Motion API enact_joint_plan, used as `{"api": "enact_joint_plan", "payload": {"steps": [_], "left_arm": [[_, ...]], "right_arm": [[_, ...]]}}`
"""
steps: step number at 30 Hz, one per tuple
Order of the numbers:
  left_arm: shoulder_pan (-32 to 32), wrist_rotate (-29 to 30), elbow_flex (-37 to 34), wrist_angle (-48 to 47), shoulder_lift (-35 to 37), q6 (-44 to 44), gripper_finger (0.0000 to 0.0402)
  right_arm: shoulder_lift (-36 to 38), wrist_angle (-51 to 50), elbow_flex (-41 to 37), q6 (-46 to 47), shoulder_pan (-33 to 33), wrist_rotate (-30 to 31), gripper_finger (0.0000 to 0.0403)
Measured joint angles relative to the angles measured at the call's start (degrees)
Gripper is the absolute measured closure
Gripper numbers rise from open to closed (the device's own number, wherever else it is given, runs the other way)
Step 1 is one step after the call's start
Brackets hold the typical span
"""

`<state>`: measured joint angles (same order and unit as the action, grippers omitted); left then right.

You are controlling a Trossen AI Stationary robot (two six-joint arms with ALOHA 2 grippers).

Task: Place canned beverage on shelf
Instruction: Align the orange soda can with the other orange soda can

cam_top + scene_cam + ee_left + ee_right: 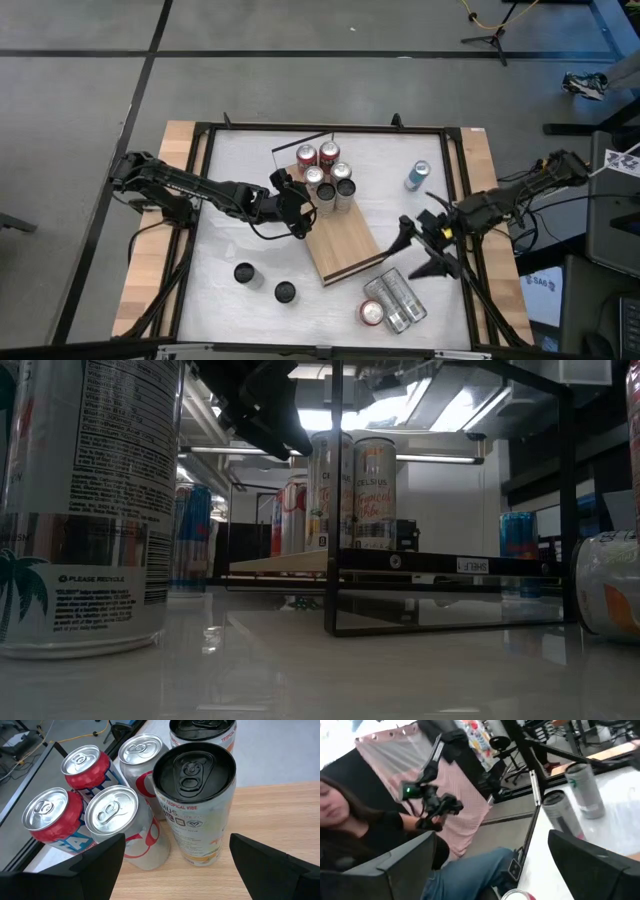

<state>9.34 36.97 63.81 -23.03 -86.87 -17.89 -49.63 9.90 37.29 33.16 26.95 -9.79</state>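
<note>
Hovering my left gripper over the shelf, I have its fingers spread wide on either side of a black-topped can and holding nothing. That can stands upright on the wooden board, touching the cluster of cans at the shelf's railed end, toward the table's far edge. Five cans stand behind it, two red ones outermost. My worry is the tight packing: one finger sits very near a silver can, so any sideways drift as I pull away could, I judge, clip it and topple its neighbours.

My right gripper is moving near the table's right edge, fingers wide and empty, close to the cans lying down near the front edge. Two dark-topped cans stand near the front left.
</note>
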Motion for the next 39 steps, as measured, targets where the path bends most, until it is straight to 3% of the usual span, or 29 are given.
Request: {"api": "enact_joint_plan", "payload": {"steps": [5,12,19,27,39], "left_arm": [[0.0,0.0,0.0,0.1,0.0,0.0,0.0049],[0.0,0.0,0.0,0.1,0.0,0.0,0.005],[0.0,0.0,0.0,0.1,0.0,-0.1,0.005],[0.0,0.0,0.0,0.1,0.0,-0.1,0.005],[0.0,0.0,0.0,0.0,0.0,-0.1,0.005]], "right_arm": [[-3.4,-5.9,4.3,-3.0,7.3,5.7,0.0022],[-11.5,-26.4,14.4,-3.9,14.3,16.2,0.0022],[-21.5,-40.0,24.7,-5.3,18.7,18.3,0.0022],[-29.8,-44.3,30.2,-12.1,21.6,18.3,0.0022],[-35.7,-43.0,30.7,-23.0,21.3,21.6,0.0022]]}}
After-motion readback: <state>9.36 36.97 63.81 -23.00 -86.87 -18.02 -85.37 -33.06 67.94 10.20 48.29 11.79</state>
